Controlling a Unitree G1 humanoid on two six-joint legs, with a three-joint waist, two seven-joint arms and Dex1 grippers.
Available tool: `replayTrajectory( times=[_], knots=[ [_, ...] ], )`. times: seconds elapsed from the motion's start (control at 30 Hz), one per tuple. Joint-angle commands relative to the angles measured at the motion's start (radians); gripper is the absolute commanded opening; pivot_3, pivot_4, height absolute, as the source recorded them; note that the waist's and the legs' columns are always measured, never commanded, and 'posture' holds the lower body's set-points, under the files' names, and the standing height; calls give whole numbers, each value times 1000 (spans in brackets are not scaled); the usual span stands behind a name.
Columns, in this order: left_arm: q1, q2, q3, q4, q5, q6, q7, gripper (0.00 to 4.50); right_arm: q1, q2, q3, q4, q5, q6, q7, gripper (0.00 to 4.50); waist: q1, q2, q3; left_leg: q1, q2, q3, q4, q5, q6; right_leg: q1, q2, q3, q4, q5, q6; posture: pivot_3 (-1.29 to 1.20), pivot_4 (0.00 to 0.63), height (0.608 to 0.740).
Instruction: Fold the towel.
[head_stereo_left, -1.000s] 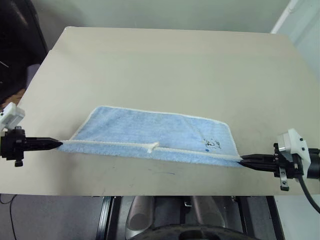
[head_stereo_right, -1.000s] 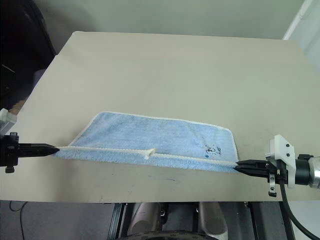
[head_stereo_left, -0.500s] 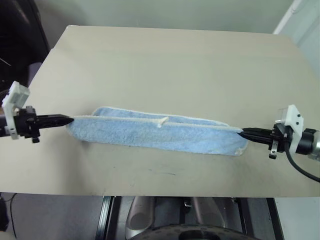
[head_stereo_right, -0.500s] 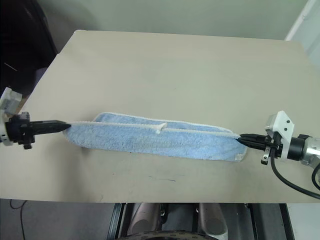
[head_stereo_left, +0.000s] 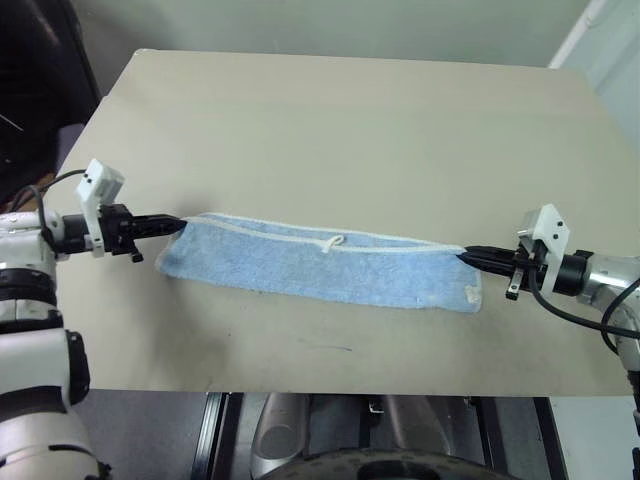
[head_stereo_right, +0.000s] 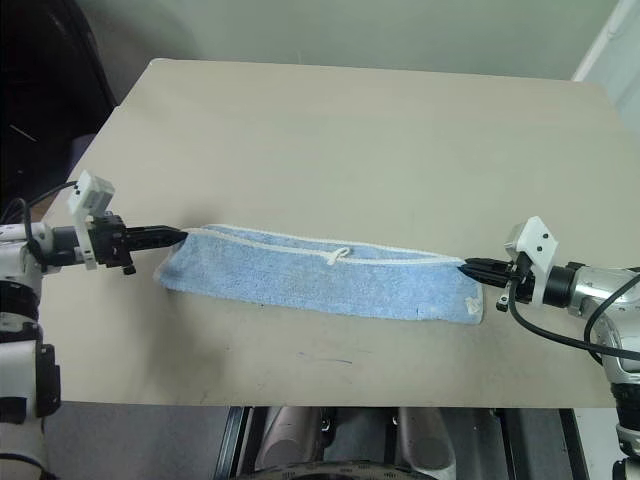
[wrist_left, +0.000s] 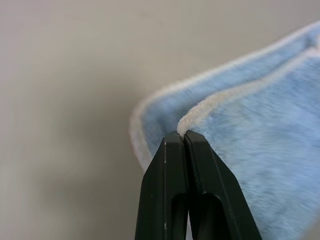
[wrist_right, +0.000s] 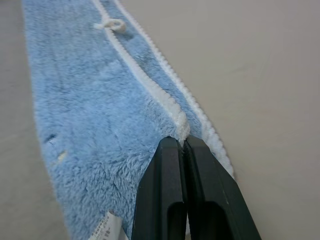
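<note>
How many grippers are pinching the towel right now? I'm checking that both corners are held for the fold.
2. The left gripper is shut on the towel at its left end; the right gripper is shut on the white edging at its right end.

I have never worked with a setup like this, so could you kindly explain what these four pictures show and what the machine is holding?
This is a two-armed robot at a beige table. The two wide pictures come from cameras on its head, looking down over both arms. The two close-ups come from a camera on each wrist, looking along that arm's black fingers. On the table lies a light blue towel, doubled over into a long strip, its white edges nearly meeting along the far side. The left gripper is shut on one end's white edging, and the right gripper is shut on the other end's. A small white loop sits on the edging.
</note>
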Motion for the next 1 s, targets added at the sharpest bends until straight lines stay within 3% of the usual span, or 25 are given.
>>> replayTrajectory(
  times=[0.03,0.47,0.87,0.9,1.0],
  knots=[
    [-49,5,22,42,26,-40,14,31,-17,-5,-10,13,-16,-33,-4,0,0,0,0,0,0,0,0,0,0,0,0,0,0,0,0,0,150,697],
    [-64,-17,38,95,69,-87,26,31,-80,13,2,118,-54,-79,-21,0,0,0,0,1,0,1,0,1,1,1,0,0,0,-1,3,0,150,697],
    [-68,-51,56,110,88,-94,62,31,-113,11,37,154,-33,-48,65,0,0,0,0,1,0,1,0,1,1,2,0,0,0,-1,3,0,150,697],
    [-70,-54,59,112,87,-85,63,229,-118,13,31,153,-22,-33,69,0,0,0,0,1,0,1,0,1,1,2,0,0,0,-1,3,0,150,697],
    [-75,-58,67,113,82,-79,75,1010,-133,21,15,151,7,4,76,740,0,0,0,1,-1,1,0,1,1,2,0,0,0,-1,3,0,150,697]
  ],
)
